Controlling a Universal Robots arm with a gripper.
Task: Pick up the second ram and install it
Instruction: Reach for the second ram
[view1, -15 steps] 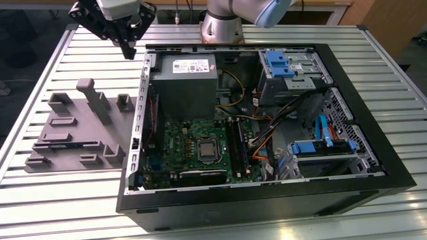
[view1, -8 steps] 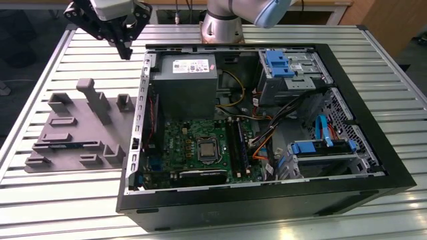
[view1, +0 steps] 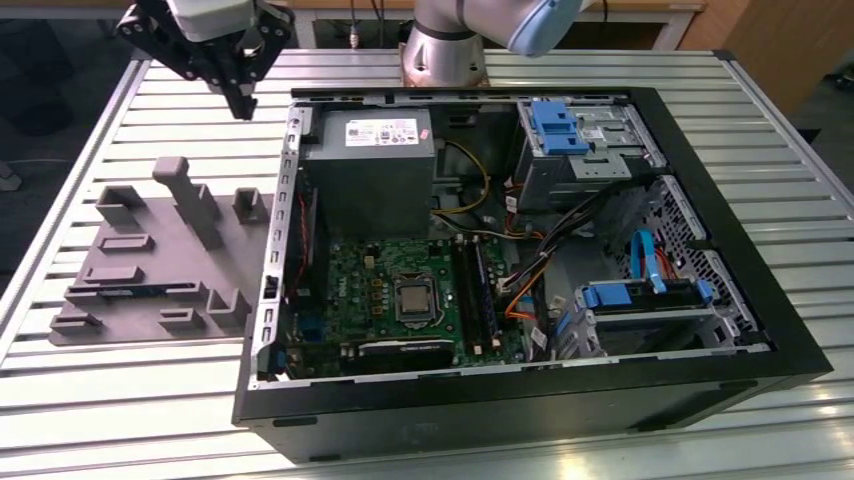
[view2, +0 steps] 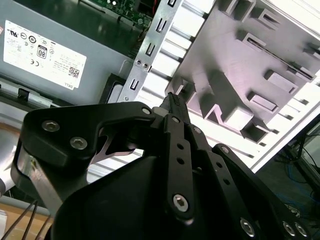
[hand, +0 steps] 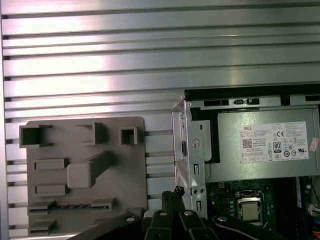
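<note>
Aluminium slats form the table (view1: 120, 400); on it lies a black computer case (view1: 534, 420), side open; inside are a grey power supply (view1: 367, 190) with a white label (view1: 384, 131) of small print and marks, a green motherboard (view1: 387, 280) and blue-tabbed drive cages (view1: 574, 140); just beside the case, on the exterior view's left, lies a grey plastic fixture (view1: 147, 250) with several pockets; the gripper (view1: 244, 108) hangs above the table near the case's corner, fingers (view2: 175, 130) together, gripping nothing; the second ram (view1: 134, 291), a thin dark strip, stands edge-up in one long fixture slot, well apart from the gripper.
</note>
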